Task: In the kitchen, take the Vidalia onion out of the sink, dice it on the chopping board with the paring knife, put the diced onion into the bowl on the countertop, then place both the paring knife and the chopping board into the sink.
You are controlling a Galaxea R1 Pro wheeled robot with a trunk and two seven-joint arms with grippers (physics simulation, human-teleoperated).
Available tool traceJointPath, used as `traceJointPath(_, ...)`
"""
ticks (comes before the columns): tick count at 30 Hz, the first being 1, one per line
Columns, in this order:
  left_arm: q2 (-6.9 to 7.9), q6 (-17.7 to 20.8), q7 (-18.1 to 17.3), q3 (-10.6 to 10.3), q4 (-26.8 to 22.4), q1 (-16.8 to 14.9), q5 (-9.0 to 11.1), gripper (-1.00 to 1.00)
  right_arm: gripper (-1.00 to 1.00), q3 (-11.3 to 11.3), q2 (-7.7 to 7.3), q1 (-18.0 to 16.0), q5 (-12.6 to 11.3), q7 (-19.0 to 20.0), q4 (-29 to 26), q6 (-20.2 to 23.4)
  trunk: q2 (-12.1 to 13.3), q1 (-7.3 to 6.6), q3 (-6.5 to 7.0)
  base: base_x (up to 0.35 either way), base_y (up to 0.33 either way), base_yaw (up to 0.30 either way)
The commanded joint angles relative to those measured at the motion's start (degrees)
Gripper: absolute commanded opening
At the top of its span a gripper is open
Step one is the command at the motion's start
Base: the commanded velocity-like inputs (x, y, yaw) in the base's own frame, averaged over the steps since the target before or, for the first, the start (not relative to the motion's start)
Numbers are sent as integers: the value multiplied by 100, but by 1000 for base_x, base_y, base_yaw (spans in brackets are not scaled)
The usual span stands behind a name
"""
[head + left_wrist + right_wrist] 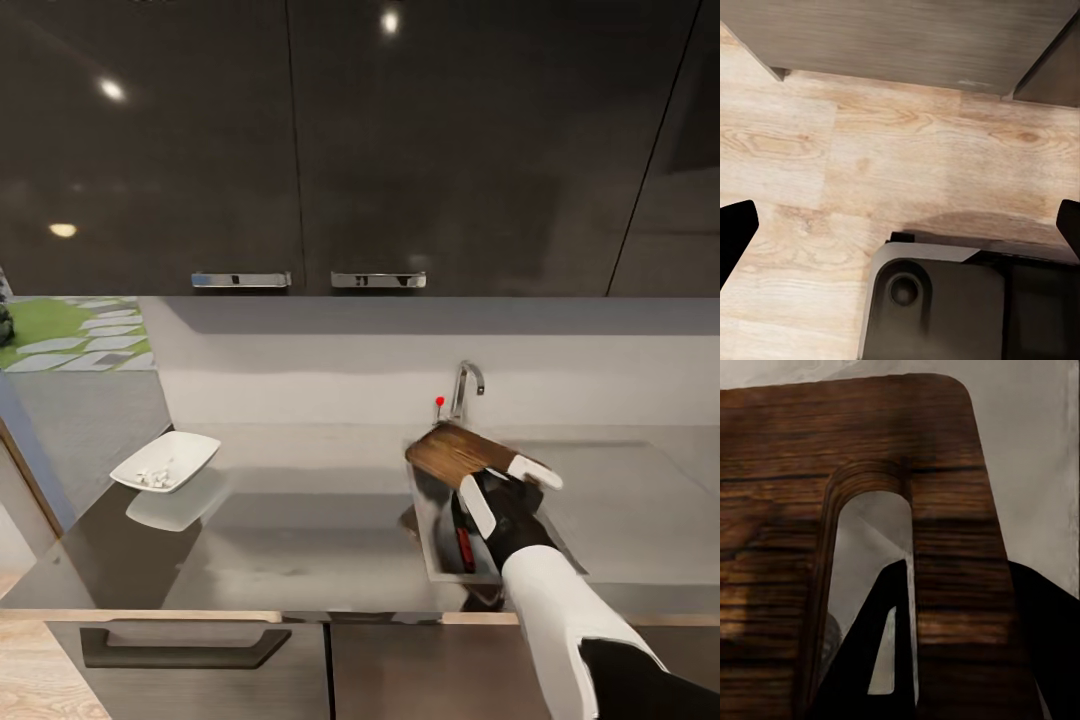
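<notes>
Right gripper [510, 480] clamps chopping board [455, 452] | board over sink [432, 540] | paring knife [464, 545] inside

- Head cam sits high, looking forward and down across the bench [300, 540], with the dark upper cabinets [300, 140] at 12 o'clock and the sink [440, 545] around 5 o'clock. Mid distance, so you get the whole worktop.
- Left wrist cam faces straight down at the wood floor [870, 165], fairly far off, with the robot base [937, 307] at 6 o'clock and the cabinet fronts [907, 37] along 12 o'clock.
- Right wrist cam is jammed right up against the chopping board [787, 525], looking through its handle slot.
- Head and right wrist views share that chopping board [455, 452] over the sink.
</notes>
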Motion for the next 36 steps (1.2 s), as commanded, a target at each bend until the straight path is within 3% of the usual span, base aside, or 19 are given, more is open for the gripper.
traceJointPath(1, 15, -17, 47, -34, -9, -2, 62, 100, -100, -17, 17, -10, -72, -123, 59, -48, -6, 3, -3, 0, 0, 0)
traceJointPath(6, 61, -16, 48, -29, -19, -4, 64, 100, -100, -38, 99, -19, -789, -1552, 181, -1387, -6, 3, -3, 0, 0, 0)
traceJointPath(10, 64, -16, 48, -28, -21, -4, 64, 100, -100, -12, 118, -19, -1184, -1928, 189, -1733, -6, 3, -3, 0, 0, 0)
traceJointPath(18, 64, -16, 47, -29, -22, -4, 64, 100, -100, -4, 203, -19, -1241, -2631, 179, -1772, -6, 3, -3, 75, 106, 0)
traceJointPath(30, 64, -16, 46, -32, -22, -4, 64, 100, -100, -20, 218, -19, -1286, -2724, 220, -1783, -6, 3, -62, 127, 124, 0)
traceJointPath(36, 64, -16, 51, -30, -22, -4, 64, 100, -100, -38, 172, -19, -1966, -2722, 358, -1802, -6, 3, -117, 1, 1, 0)
